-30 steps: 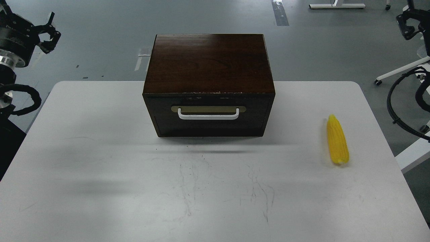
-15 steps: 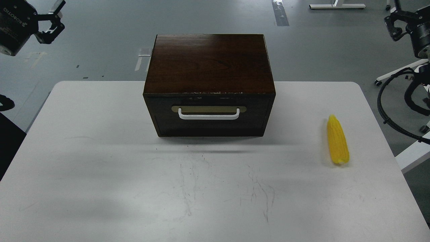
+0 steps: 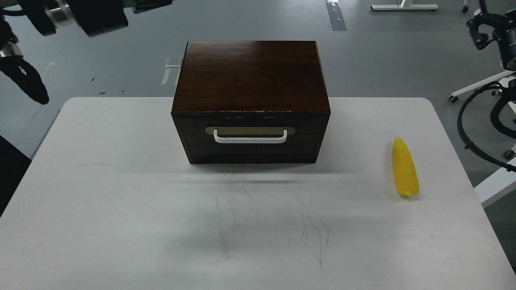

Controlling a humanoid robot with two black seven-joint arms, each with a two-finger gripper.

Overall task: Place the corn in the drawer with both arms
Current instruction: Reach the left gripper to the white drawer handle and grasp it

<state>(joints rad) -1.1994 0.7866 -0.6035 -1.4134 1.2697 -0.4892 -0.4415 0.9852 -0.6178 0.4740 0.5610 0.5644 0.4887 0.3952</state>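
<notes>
The corn (image 3: 405,169) lies on the white table (image 3: 121,193) near its right edge, pointed end away from me. The dark brown box (image 3: 250,72) stands at the back middle of the table. Its drawer (image 3: 250,151) is shut, with the white bar handle (image 3: 250,140) facing me. My left arm (image 3: 96,16) reaches across the top left corner, above and behind the table. Its gripper (image 3: 151,4) is mostly cut off by the top edge. My right gripper (image 3: 481,30) hangs at the top right, off the table and far behind the corn. Its fingers are too dark to tell apart.
Black cables (image 3: 469,133) of my right arm loop beside the table's right edge. White chair legs (image 3: 479,84) and a white frame (image 3: 498,181) stand on the grey floor to the right. A white table foot (image 3: 403,7) lies at the far back.
My left arm has swung up and to the right, its gripper now at the top edge left of the box. My right gripper has shifted slightly. Corn and drawer have not moved.
</notes>
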